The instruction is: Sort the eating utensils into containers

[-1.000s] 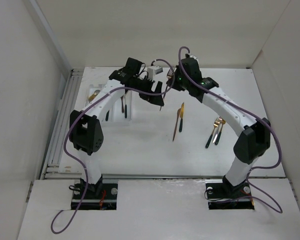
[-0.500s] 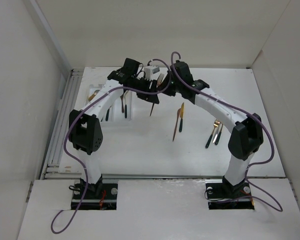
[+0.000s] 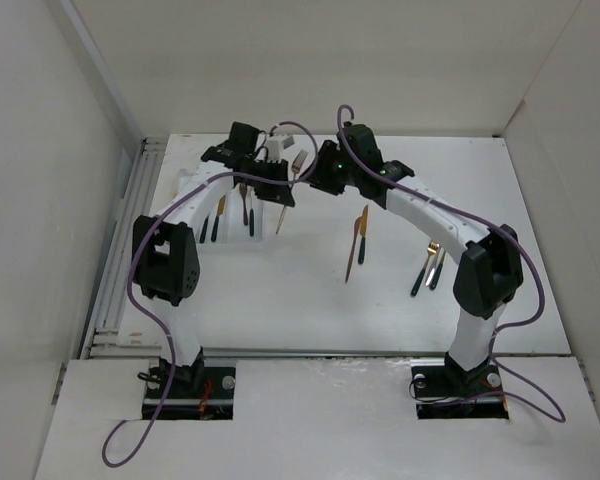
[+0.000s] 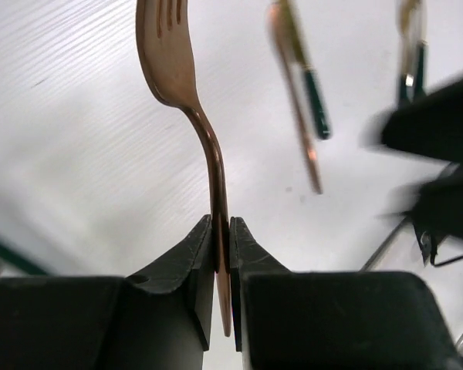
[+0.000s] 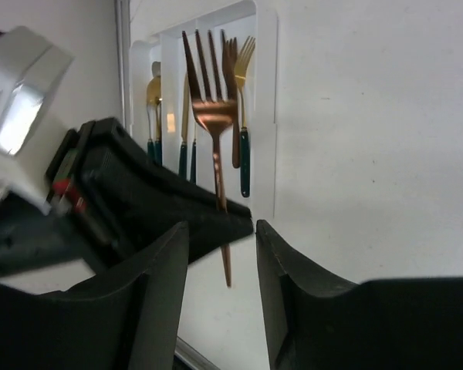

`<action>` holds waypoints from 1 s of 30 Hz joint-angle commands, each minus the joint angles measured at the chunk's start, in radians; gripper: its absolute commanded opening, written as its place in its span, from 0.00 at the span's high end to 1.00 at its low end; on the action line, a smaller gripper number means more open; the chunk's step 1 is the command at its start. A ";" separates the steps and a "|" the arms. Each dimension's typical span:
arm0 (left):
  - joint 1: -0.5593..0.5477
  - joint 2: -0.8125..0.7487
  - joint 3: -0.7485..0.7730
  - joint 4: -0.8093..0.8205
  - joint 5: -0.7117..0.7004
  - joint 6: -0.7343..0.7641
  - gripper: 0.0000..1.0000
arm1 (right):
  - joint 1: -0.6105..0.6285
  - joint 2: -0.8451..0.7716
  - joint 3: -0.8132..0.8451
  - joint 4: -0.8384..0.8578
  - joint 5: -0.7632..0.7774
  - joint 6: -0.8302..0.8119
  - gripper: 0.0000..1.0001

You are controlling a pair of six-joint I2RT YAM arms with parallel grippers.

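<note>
A copper-coloured fork (image 4: 187, 85) hangs in the air, pinched by its handle in my left gripper (image 4: 222, 223), which is shut on it. From above, that fork (image 3: 289, 186) sits just right of the white tray (image 3: 185, 182), tines pointing away from me. My right gripper (image 5: 222, 231) is open, its fingers standing clear to the right of the fork (image 5: 214, 116) and of the left gripper's fingers (image 5: 162, 200). The tray (image 5: 264, 92) holds several gold-headed, dark-handled utensils (image 5: 243, 92) across its compartments.
A gold knife (image 3: 361, 234) and another slim gold utensil (image 3: 351, 258) lie mid-table. Two more dark-handled utensils (image 3: 432, 266) lie to the right. The two wrists are close together at the back of the table, near the rear wall.
The left gripper has shut on the fork and the right gripper has opened off it. Both wrists and the fork have shifted left, closer to the tray.
</note>
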State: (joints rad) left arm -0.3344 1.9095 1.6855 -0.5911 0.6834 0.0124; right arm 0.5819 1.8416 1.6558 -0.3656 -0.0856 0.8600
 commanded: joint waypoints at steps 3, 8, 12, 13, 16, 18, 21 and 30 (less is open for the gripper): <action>0.191 -0.024 -0.098 0.063 -0.067 -0.072 1.00 | -0.017 -0.079 -0.013 0.093 -0.002 -0.035 0.54; 0.291 0.049 -0.100 0.074 -0.079 -0.063 1.00 | -0.017 -0.123 -0.073 0.071 0.046 -0.085 0.54; 0.291 0.118 -0.089 0.065 -0.070 -0.040 1.00 | -0.036 -0.133 -0.094 0.060 0.055 -0.096 0.55; 0.291 0.129 -0.089 0.065 -0.070 -0.040 1.00 | -0.036 -0.133 -0.103 0.051 0.055 -0.096 0.55; 0.291 0.158 -0.089 0.065 -0.079 -0.040 1.00 | -0.045 -0.133 -0.114 0.051 0.055 -0.096 0.56; 0.291 0.184 -0.089 0.074 -0.097 -0.040 1.00 | -0.045 -0.133 -0.123 0.051 0.055 -0.096 0.56; 0.291 0.194 -0.079 0.085 -0.107 -0.040 1.00 | -0.045 -0.142 -0.123 0.042 0.066 -0.096 0.56; 0.291 0.203 -0.033 0.094 -0.156 -0.040 0.63 | -0.091 -0.186 -0.182 -0.056 0.133 -0.136 0.50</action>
State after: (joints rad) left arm -0.0483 2.1254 1.6150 -0.5049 0.5426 -0.0326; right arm 0.5224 1.7317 1.5005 -0.3779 0.0002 0.7498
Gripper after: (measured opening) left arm 0.332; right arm 0.496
